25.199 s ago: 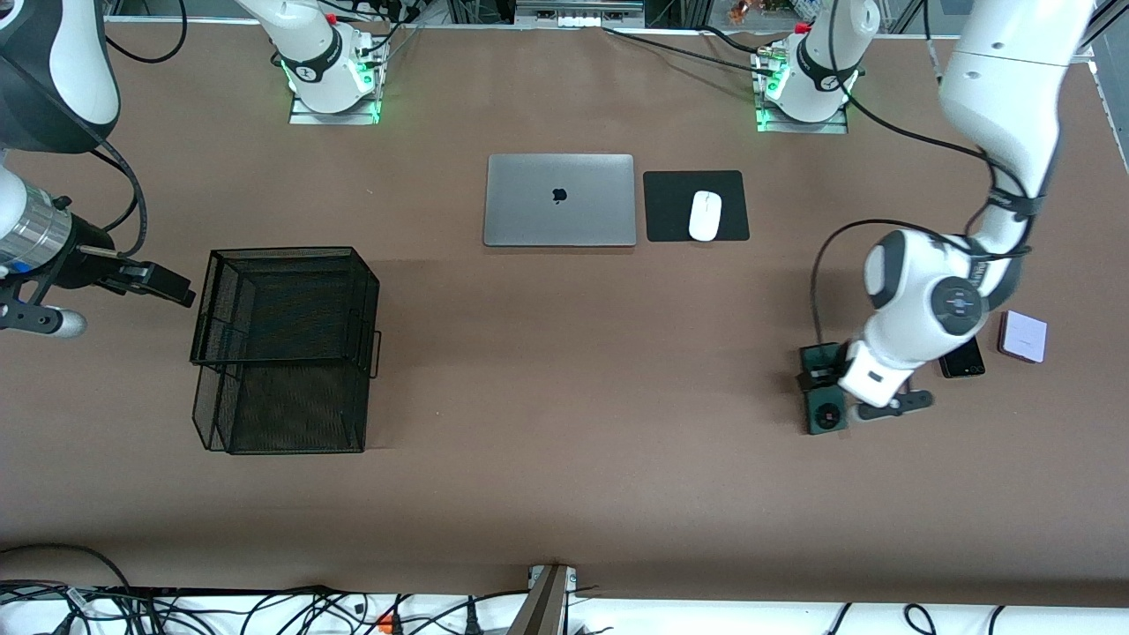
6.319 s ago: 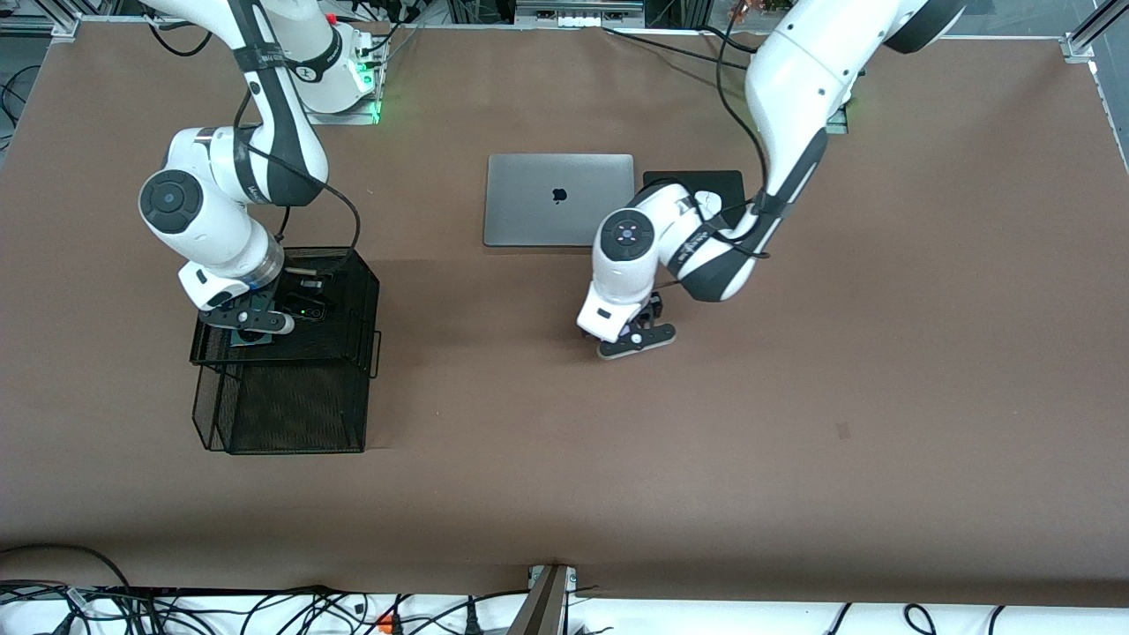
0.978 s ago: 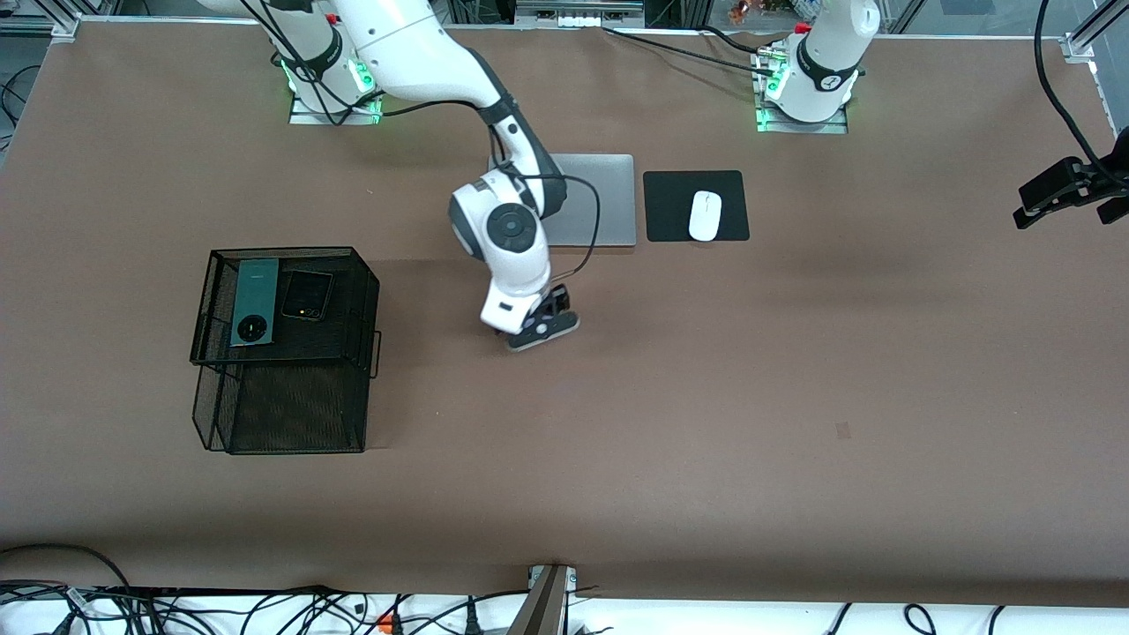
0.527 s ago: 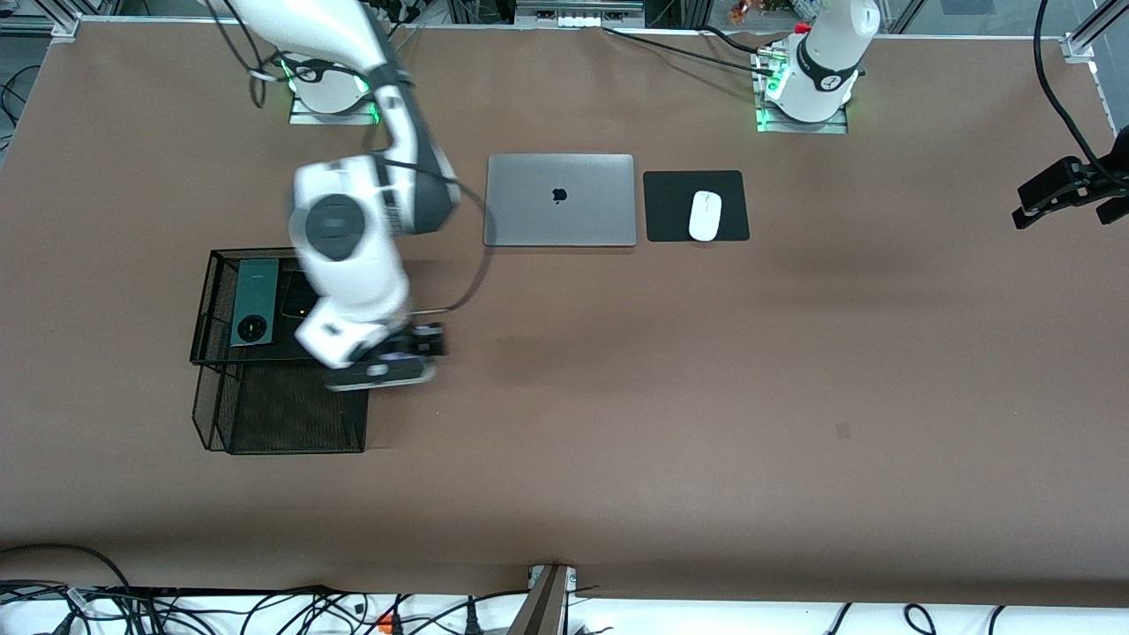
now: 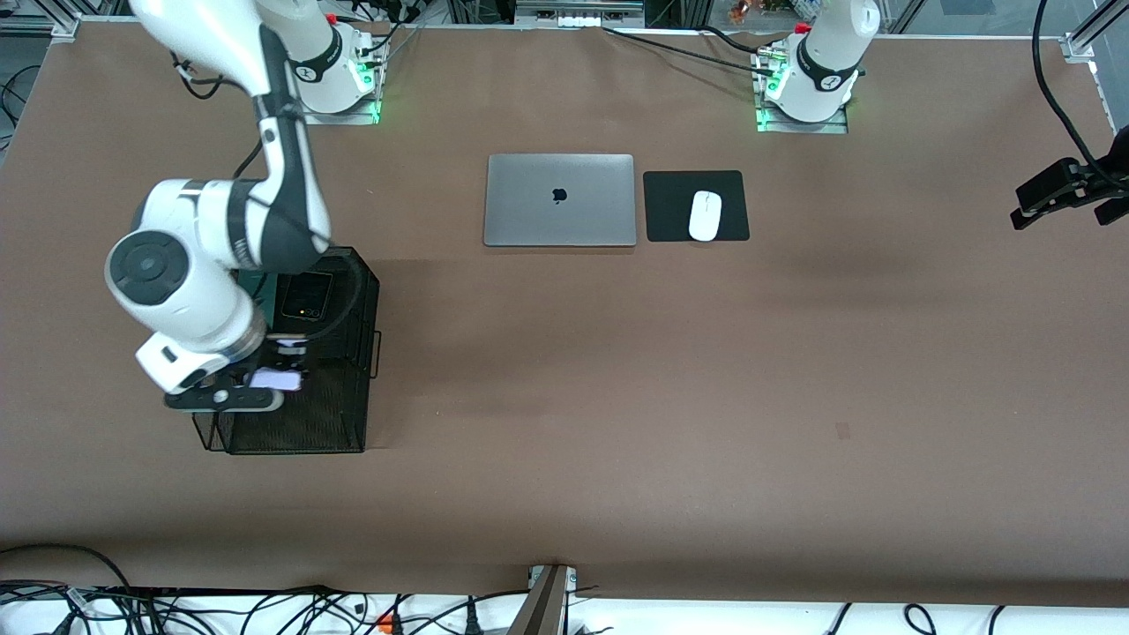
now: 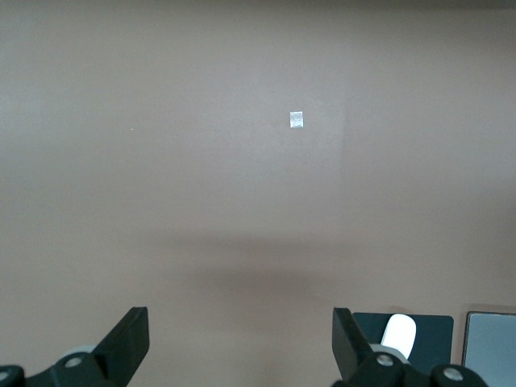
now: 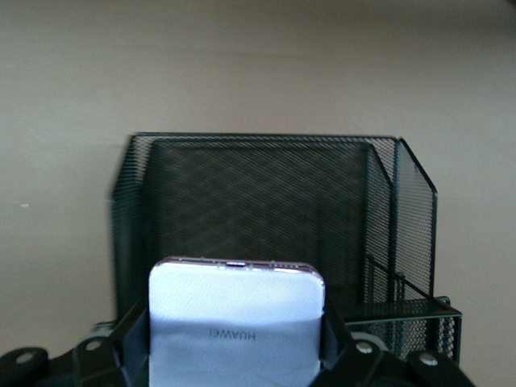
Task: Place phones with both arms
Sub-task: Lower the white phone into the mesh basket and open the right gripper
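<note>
The right hand (image 5: pixel 265 381) hung over the lower tier of the black mesh tray (image 5: pixel 362 300), clenched on the pale lilac-white phone (image 5: pixel 277 380). In the front view that phone showed only as a small pale patch under the wrist; the right wrist view gave it plainly, a lilac-white phone (image 7: pixel 235 322) with maker's lettering, gripped at both edges and poised over the open mesh tray (image 7: pixel 266 201).

On the tray's upper tier lay the squarish black phone (image 5: pixel 306 295). Beside it, toward the right arm's end of the counter (image 5: pixel 617 397), a sliver of the dark-green phone (image 5: pixel 257 280) seemed to show past the arm's elbow, though most of it was hidden. Neither could be made out in the right wrist view.

The left hand (image 5: pixel 1054 198) waited, released, in the air above the left arm's end of the counter. Its own wrist view showed the fingers (image 6: pixel 129 343) spread wide over bare counter, with the white mouse (image 6: pixel 398 330) on its black pad (image 6: pixel 431 330) and a corner of the silver laptop (image 6: pixel 490 347). From the front, the laptop (image 5: pixel 559 200) lay shut between the two bases, the mouse (image 5: pixel 705 215) beside it.
</note>
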Motion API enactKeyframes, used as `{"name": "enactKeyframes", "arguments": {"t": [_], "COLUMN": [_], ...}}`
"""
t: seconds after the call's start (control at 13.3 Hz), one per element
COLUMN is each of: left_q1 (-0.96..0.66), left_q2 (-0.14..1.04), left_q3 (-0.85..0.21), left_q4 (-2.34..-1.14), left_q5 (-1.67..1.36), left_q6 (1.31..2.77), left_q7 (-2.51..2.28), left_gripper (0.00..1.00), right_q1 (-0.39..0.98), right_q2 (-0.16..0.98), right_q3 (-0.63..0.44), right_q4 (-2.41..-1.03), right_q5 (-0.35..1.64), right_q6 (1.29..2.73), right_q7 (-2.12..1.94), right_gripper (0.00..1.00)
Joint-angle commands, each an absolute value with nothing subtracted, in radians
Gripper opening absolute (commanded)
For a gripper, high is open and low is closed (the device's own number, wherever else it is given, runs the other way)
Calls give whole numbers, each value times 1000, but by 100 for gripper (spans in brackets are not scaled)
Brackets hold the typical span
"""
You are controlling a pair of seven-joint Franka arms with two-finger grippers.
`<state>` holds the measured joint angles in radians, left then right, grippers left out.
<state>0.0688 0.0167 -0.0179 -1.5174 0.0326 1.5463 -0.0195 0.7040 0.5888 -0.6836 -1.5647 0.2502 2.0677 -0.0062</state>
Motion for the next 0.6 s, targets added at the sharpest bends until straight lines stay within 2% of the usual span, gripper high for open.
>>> {"name": "enactKeyframes", "arguments": {"t": [0.0, 0.3, 0.53], "left_q1": [66, 66, 66], "left_q2": [23, 23, 23], "left_q3": [-20, -20, -20], "left_q4": [-1499, -1497, -1497], "left_q5": [43, 43, 43], "left_q6": [1536, 1536, 1536], "left_q7": [-11, -11, -11], "left_gripper": [100, 100, 100], "right_q1": [678, 635, 623], "right_q2": [659, 762, 767], "right_q3": [-675, -675, -663], "right_q4": [-1554, -1552, -1549], "right_q5": [342, 425, 459], "right_q6": [2092, 2206, 2217], "right_q7": [-29, -41, -67], "right_gripper": [12, 12, 12]}}
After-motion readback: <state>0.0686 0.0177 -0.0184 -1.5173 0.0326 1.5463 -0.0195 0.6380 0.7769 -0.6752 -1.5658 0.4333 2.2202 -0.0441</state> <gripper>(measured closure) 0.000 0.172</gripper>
